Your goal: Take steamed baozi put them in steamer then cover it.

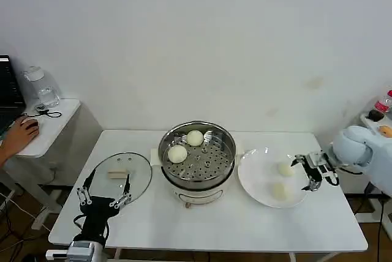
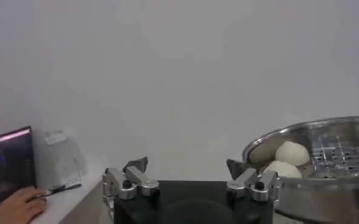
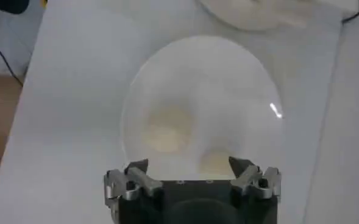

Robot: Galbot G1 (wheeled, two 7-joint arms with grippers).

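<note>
On the white table [image 1: 245,225], two baozi [image 1: 185,145] sit in the steamer [image 1: 197,159] and two more [image 1: 282,179] on the white plate [image 1: 254,179]. The right gripper [image 1: 305,173] hangs wide open and empty at the plate's right edge, just beside them. The left gripper [image 1: 104,191], open, hovers over the glass cover [image 1: 122,175].

Steamer [image 1: 197,159]: set mid-table [image 1: 233,225].
Cover [image 1: 120,175]: laid flat, left of steamer.
Plate [image 1: 257,182]: placed right of steamer.
Baozi: two [image 1: 185,145] in steamer, back left; two [image 1: 282,179] on plate.
</note>
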